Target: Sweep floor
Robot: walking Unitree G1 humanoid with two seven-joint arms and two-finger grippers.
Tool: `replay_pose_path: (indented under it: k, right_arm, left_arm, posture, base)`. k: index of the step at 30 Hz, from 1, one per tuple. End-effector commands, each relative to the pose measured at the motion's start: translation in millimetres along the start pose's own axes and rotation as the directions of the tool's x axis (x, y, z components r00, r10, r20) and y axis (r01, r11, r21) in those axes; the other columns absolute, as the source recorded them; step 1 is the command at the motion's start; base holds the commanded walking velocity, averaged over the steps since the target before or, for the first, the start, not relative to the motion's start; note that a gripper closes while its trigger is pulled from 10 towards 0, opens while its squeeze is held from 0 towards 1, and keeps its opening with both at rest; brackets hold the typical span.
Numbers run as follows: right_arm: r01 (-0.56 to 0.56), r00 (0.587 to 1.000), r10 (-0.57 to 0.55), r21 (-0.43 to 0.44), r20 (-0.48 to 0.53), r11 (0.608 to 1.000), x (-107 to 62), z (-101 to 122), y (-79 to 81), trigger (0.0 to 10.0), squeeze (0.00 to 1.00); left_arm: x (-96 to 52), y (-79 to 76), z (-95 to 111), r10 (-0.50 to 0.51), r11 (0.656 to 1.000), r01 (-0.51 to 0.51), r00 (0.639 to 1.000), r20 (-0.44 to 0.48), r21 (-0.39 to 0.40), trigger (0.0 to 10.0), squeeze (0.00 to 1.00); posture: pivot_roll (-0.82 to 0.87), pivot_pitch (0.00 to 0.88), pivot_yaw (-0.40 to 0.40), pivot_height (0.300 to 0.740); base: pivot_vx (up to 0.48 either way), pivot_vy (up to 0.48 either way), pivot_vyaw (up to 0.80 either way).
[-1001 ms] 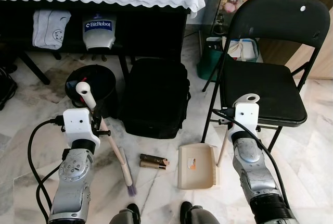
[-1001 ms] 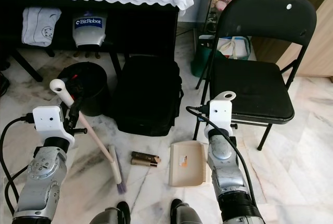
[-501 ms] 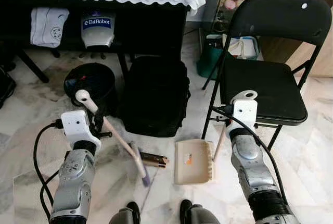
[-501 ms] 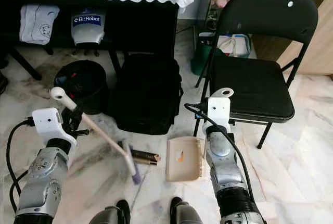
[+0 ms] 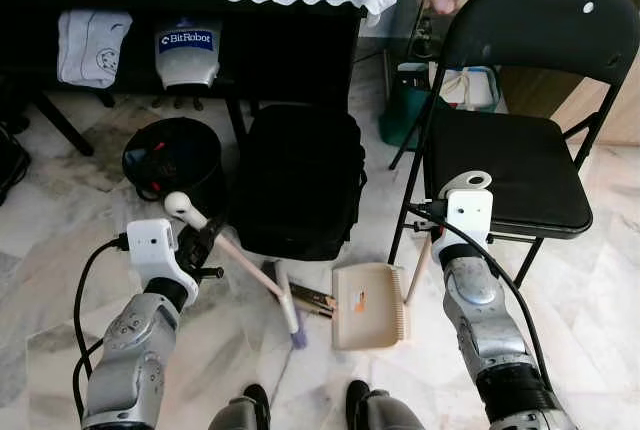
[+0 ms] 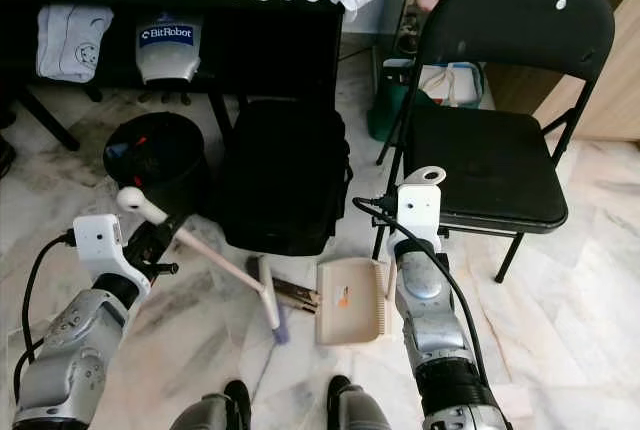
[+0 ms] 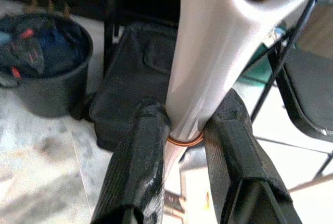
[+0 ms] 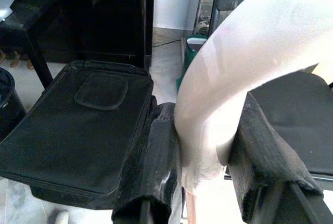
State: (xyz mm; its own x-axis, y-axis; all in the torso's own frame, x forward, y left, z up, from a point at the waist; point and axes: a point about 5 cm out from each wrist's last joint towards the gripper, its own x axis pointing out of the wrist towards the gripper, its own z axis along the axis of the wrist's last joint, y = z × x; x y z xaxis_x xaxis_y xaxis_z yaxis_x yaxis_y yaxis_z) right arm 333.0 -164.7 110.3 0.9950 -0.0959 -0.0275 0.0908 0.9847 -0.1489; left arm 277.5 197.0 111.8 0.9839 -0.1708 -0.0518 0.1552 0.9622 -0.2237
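Step, my judgment: mid-sweep, pushing debris twd pan. My left hand clenched on broom handle, lower left of frame. My right hand clenched on dustpan handle, pan flat on floor, lower center. Brown stick-like debris lay between broom head & pan, touching bristles. Next: short stroke right, pan held steady. Broom: pinkish handle, purple bristle tips.

The broom head covers part of the brown object beside the dustpan; what it is, too small to tell. The bin's contents stay dark. The chair back is just below the top edge.
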Motion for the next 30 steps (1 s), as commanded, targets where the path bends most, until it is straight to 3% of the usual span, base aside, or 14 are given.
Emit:
replay_pose_path:
  k: [1, 4, 8, 16, 22, 26, 30]
  right_arm:
    - [-0.003, 1.000, 0.002, 0.010, 0.025, 1.000, 0.1, 4.3, 0.8, 10.0, 0.00]
    - [-0.002, 1.000, 0.002, 0.010, 0.026, 1.000, 0.2, 4.7, 0.5, 10.0, 0.00]
    - [-0.004, 1.000, 0.004, 0.011, 0.027, 1.000, 0.8, 4.9, 0.9, 10.0, 0.00]
    - [-0.006, 1.000, 0.006, 0.011, 0.030, 1.000, 1.4, 5.6, 1.1, 10.0, 0.00]
    - [-0.015, 0.999, 0.014, 0.021, 0.043, 1.000, 1.0, 7.6, 2.8, 10.0, 0.00]
    - [-0.068, 0.992, 0.061, 0.063, 0.113, 0.996, -0.3, 19.4, 8.8, 10.0, 0.00]
    - [-0.096, 0.987, 0.084, 0.082, 0.137, 0.992, -1.1, 22.9, 13.5, 10.0, 0.00]
  left_arm:
    - [-4.8, -8.4, -10.4, -0.084, 0.993, 0.078, 0.994, -0.063, -0.092, 10.0, 0.00]
    - [-8.2, -15.1, -4.0, -0.177, 0.971, 0.165, 0.982, -0.061, -0.171, 10.0, 0.00]
    - [-8.5, -19.0, 1.3, -0.218, 0.951, 0.202, 0.975, -0.045, -0.235, 10.0, 0.00]
    - [-11.5, -32.7, 6.5, -0.322, 0.903, 0.294, 0.946, -0.042, -0.314, 10.0, 0.00]
    - [-9.1, -32.5, 11.2, -0.278, 0.921, 0.262, 0.960, -0.016, -0.288, 10.0, 0.00]
    - [-7.4, -21.8, 33.4, -0.152, 0.952, 0.172, 0.984, 0.096, -0.254, 10.0, 0.00]
    - [-8.5, -14.0, 47.7, -0.116, 0.964, 0.147, 0.982, 0.146, -0.223, 10.0, 0.00]
  posture:
    - [-0.06, 0.292, -0.023, 0.740]
    - [-0.06, 0.292, -0.023, 0.740]
    - [-0.05, 0.292, -0.023, 0.740]
    - [-0.05, 0.290, -0.024, 0.740]
    - [-0.05, 0.290, -0.024, 0.740]
    - [-0.05, 0.289, -0.020, 0.740]
    - [-0.04, 0.284, -0.020, 0.740]
  base:
    - [0.000, 0.000, 0.00]
    - [0.000, 0.000, 0.00]
    - [0.000, 0.000, 0.00]
    - [0.000, 0.000, 0.00]
    - [0.000, 0.000, 0.00]
    - [0.000, 0.000, 0.00]
    - [0.000, 0.000, 0.00]
